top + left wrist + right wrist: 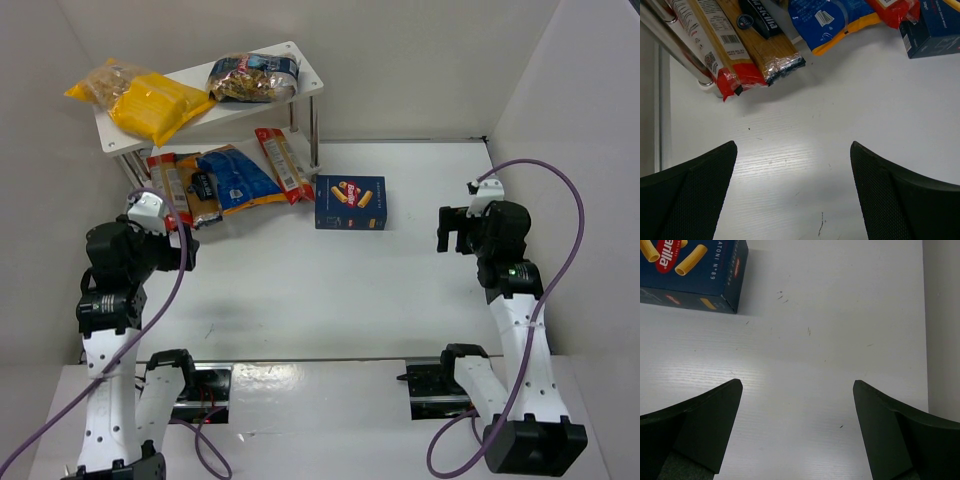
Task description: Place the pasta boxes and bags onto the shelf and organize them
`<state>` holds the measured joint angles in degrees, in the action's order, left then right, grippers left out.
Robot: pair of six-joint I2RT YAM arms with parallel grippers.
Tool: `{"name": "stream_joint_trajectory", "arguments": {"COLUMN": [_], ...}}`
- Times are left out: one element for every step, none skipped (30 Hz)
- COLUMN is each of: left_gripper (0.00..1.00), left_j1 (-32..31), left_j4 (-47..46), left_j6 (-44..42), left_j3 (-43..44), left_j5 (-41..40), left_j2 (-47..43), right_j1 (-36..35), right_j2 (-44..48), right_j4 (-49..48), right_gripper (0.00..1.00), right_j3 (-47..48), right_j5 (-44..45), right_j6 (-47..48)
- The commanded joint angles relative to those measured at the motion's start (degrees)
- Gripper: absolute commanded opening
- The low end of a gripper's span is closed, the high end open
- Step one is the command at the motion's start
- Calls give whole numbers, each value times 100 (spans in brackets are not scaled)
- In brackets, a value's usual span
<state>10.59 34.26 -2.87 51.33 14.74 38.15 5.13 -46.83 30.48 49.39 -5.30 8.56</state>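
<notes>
Left claw (795, 165) is spread apart and empty, hovering over the desk (300, 290). Just ahead of it, narrow red-edged spaghetti packs (715, 45) and a crinkly blue plastic bag with orange ends (238, 178) poke out from under the small white two-tier shelf (300, 85). Can't tell if they sit on the lower board or on the desk.

The flat dark-blue cardboard box picturing yellow pasta (350, 202) lies right beside one of the spaghetti packs, long side running left-right. It's ahead-left of the right claw (797, 400), which is also apart and looks like the nearer one. The right wrist view cuts the box off.
</notes>
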Motion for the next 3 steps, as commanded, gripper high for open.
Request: {"name": "stream_joint_trajectory", "arguments": {"left_gripper": [99, 99, 99], "left_j1": [40, 40, 40], "left_j4": [-139, -139, -139], "left_j6": [-55, -55, -55], "left_j3": [0, 0, 0], "left_j5": [99, 99, 99], "left_j2": [-36, -36, -36], "right_j1": [32, 32, 32], "right_j2": [42, 42, 42], "right_j4": [-192, -192, -192], "right_gripper": [100, 100, 100], "right_j3": [1, 1, 1], "right_j5": [47, 47, 47], "right_j6": [-21, -21, -21]}}
